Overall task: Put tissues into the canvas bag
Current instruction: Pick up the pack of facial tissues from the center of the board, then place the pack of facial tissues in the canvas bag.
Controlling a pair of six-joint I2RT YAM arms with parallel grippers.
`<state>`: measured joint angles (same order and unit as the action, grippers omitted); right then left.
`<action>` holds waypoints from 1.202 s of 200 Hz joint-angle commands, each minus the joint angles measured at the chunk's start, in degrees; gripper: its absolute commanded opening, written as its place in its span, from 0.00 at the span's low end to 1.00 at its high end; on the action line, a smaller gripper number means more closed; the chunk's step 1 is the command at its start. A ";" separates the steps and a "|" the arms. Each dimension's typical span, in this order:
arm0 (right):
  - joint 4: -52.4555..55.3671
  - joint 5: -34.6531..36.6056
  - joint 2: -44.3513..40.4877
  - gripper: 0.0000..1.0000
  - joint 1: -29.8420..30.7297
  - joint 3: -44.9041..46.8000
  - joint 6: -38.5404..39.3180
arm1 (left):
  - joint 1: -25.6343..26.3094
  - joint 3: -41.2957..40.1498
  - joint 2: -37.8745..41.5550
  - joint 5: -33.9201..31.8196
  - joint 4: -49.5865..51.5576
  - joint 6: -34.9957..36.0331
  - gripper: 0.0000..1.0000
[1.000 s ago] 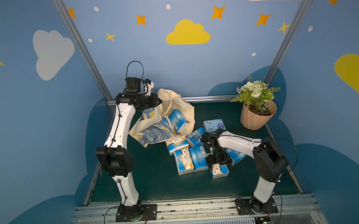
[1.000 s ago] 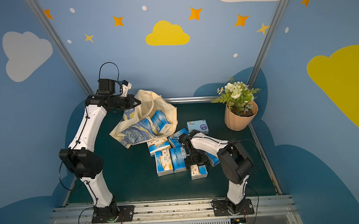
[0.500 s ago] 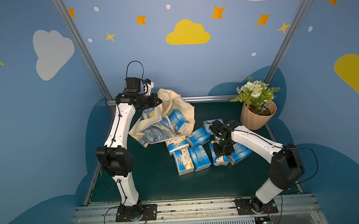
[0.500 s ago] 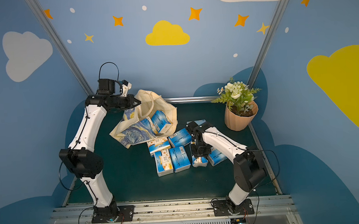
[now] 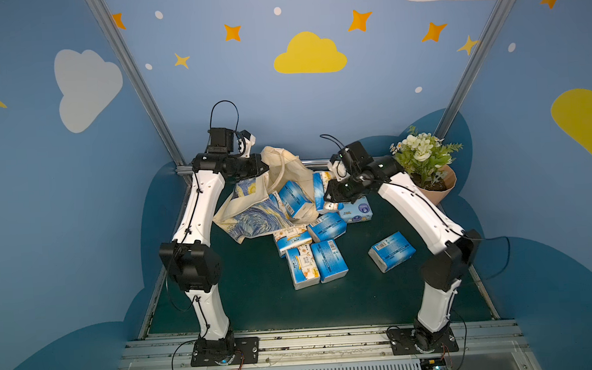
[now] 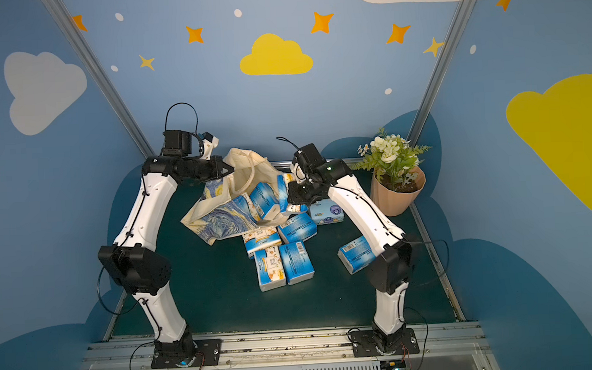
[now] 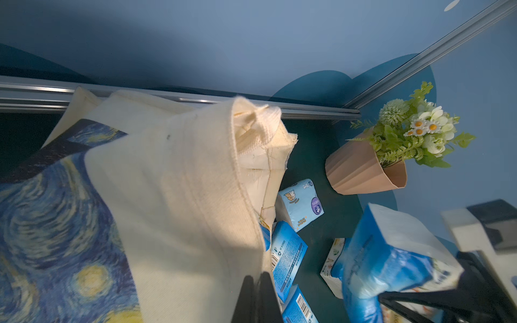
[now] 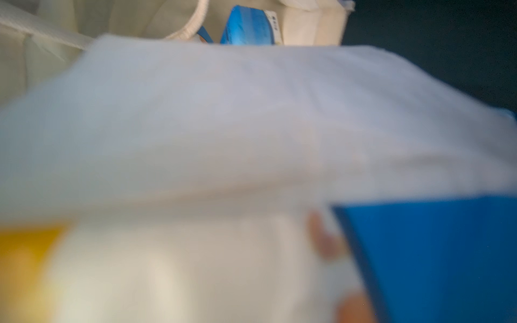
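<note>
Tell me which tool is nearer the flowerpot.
Right. The right tool holds a tissue pack at the canvas bag mouth, on the flowerpot side; the left tool pinches the bag's opposite rim.

The canvas bag point(image 7: 181, 181) is coarse matt cloth; the tissues point(image 5: 328, 260) wear glossy plastic wrap.

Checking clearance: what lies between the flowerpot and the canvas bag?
Both top views show the right end effector gripping a tissue pack, plus a pale pack lying flat.
</note>
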<state>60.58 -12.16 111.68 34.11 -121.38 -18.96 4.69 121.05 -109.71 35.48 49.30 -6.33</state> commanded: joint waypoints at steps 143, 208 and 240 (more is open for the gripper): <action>-11.59 -20.53 27.45 0.78 2.84 -27.49 -4.97 | 0.35 7.09 -5.10 -0.15 2.03 -0.08 0.04; -20.01 -11.05 11.58 0.77 -5.88 -2.65 -4.89 | 0.40 6.52 -4.55 -1.13 3.01 0.88 0.04; -18.25 -7.04 9.02 0.73 -8.79 4.22 -0.42 | 0.18 6.36 -4.57 -1.26 3.00 1.05 0.04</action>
<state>43.42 -24.03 123.24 26.26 -119.31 -23.27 5.26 126.98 -114.24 35.51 52.01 -6.22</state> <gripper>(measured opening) 0.731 0.049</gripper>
